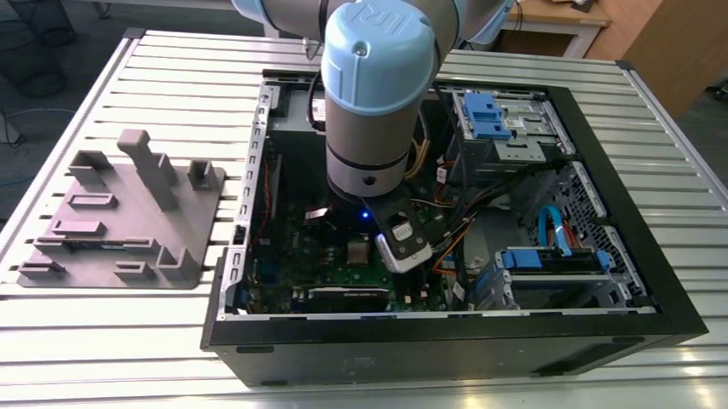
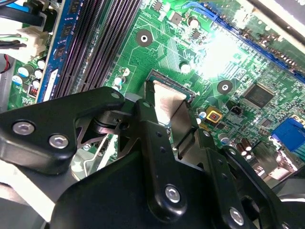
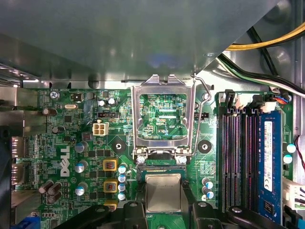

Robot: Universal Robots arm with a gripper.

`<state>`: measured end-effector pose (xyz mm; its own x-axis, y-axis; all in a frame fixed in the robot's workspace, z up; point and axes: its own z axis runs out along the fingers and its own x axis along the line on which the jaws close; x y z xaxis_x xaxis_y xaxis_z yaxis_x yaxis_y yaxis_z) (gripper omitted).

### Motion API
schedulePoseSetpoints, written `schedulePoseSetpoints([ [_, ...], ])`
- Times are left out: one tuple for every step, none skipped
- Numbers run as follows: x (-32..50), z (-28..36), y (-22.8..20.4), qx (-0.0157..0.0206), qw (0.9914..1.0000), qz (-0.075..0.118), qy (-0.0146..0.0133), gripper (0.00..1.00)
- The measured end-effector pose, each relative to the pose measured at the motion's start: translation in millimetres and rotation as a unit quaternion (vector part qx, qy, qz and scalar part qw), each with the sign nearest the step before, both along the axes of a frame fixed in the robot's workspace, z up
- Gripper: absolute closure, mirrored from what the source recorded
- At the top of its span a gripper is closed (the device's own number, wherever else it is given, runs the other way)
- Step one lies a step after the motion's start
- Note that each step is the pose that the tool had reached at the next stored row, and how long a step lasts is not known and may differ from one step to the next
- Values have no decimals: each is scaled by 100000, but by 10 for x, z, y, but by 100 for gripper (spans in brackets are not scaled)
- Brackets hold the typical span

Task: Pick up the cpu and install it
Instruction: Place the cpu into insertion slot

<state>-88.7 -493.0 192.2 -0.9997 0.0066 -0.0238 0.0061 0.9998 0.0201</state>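
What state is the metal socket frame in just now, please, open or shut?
Open: in the first wrist view the socket frame is swung back, board showing through its window.

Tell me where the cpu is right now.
In the first wrist view the cpu is held in the gripper, over the green motherboard, right beside the hinge end of the raised socket frame.

One cpu [image 3: 163,193], one socket frame [image 3: 164,117], one motherboard [image 3: 119,143], one computer case [image 1: 455,349], one grey tray [image 1: 199,213].
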Motion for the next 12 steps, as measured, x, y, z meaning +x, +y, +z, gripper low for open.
schedulePoseSetpoints([
  [0, 0, 0, -5, 100000, -1, 5, 62],
  [0, 0, 0, -2, 100000, -1, 2, 62],
  [0, 0, 0, -1, 100000, -2, 1, 62],
  [0, 0, 0, -2, 100000, -2, 2, 62],
  [0, 0, 0, -4, 100000, -1, 1, 62],
  [0, 0, 0, -2, 100000, -1, 0, 62],
  [0, -1, 0, -1, 100000, -2, 1, 62],
  [0, -1, 0, -2, 100000, -1, 0, 62],
  [0, -1, 0, -4, 100000, -1, 1, 62],
  [0, -1, 0, -1, 100000, -1, 1, 62],
  [0, -1, 0, -1, 100000, -3, 0, 62],
  [0, -1, 0, -2, 100000, -2, 1, 62],
])
